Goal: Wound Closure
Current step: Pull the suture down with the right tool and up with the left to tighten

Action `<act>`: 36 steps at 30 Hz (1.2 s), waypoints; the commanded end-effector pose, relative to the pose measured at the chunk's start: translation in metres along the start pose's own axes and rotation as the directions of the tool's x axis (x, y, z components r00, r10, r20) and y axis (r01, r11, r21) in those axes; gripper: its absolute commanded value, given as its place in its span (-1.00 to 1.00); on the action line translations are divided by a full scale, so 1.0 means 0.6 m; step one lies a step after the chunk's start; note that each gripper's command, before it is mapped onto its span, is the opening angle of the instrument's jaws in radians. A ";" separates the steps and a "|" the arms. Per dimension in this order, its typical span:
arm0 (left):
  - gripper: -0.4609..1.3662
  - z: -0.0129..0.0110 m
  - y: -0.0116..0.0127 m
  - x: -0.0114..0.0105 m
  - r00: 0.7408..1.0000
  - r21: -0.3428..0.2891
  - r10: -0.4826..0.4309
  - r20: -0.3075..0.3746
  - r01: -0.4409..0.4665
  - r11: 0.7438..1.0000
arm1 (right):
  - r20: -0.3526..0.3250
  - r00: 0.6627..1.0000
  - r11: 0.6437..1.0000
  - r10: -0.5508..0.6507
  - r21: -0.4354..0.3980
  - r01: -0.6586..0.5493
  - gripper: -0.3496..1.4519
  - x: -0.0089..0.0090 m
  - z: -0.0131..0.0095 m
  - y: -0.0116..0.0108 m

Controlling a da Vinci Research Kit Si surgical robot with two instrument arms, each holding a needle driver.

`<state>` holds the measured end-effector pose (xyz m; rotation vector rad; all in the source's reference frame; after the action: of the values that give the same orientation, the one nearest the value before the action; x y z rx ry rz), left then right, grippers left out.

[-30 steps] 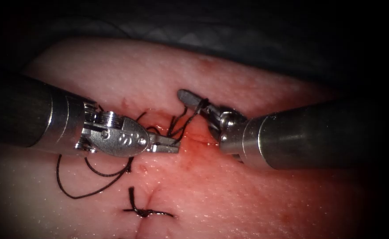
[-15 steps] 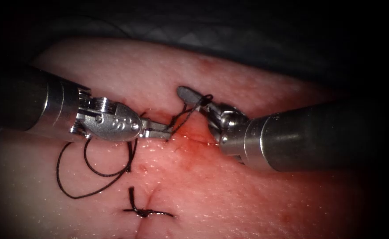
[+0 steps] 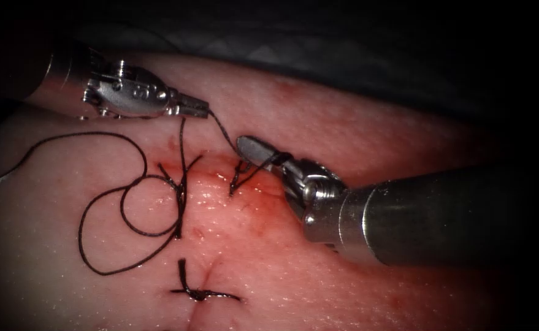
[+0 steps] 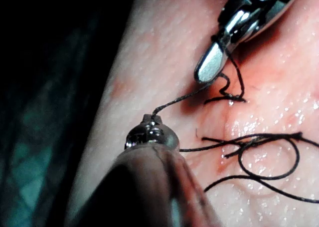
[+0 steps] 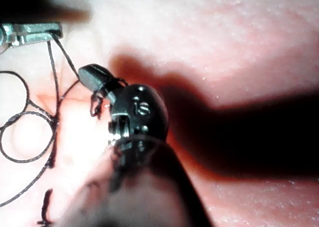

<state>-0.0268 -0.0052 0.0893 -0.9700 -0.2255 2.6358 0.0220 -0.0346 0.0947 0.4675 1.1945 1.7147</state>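
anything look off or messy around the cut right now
Nothing looks damaged. Loose thread lies in tangled loops on the tissue left of the cut, and red fluid pools by it. The left tool is shut on the thread; thread wraps round the right tool.

Two tools work over one piece of tissue (image 3: 355, 122): the left tool (image 3: 203, 110), its jaws closed on thread, and the right tool (image 3: 248, 146), with thread wound around its jaws. One cut (image 3: 220, 184) runs down the tissue, with one patch of red fluid (image 3: 263, 208) around it. One long thread (image 3: 100, 202) lies in two loops to the left of the cut. One finished stitch (image 3: 202, 294) crosses the cut near the tissue's lower edge, with one short cut end (image 3: 182, 270) standing up from it.
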 end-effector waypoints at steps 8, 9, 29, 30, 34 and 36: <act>-0.88 0.0036 -0.0103 0.0002 0.999 0.000 -0.030 0.011 0.030 1.000 | 0.037 0.999 0.999 -0.034 0.027 0.033 -1.00 -0.0015 -0.0010 -0.0007; -0.88 0.0039 -0.0115 0.0005 0.999 0.000 -0.033 0.012 0.033 0.999 | 0.043 0.998 0.999 -0.041 0.025 0.040 -1.00 -0.0017 -0.0011 -0.0008; -0.88 0.0101 -0.0303 0.0012 0.998 0.039 -0.062 -0.025 0.063 0.997 | 0.146 0.950 0.952 -0.277 0.176 0.251 -1.00 -0.0053 -0.0038 -0.0003; -0.88 0.0106 -0.0310 0.0012 0.998 0.041 -0.063 -0.024 0.064 0.997 | 0.152 0.947 0.950 -0.284 0.181 0.256 -1.00 -0.0055 -0.0038 -0.0005; -0.88 0.0125 -0.0333 0.0020 0.997 0.056 -0.072 -0.032 0.073 0.996 | 0.183 0.958 0.968 -0.219 0.164 0.189 -1.00 -0.0065 -0.0042 -0.0019; -0.88 0.0134 -0.0343 0.0024 0.996 0.057 -0.075 -0.039 0.077 0.995 | 0.191 0.961 0.972 -0.201 0.159 0.172 -1.00 -0.0068 -0.0042 -0.0023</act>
<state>-0.0283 0.0147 0.1000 -0.9703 -0.1623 2.5407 0.0229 -0.0395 0.0931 0.5895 1.1691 1.3917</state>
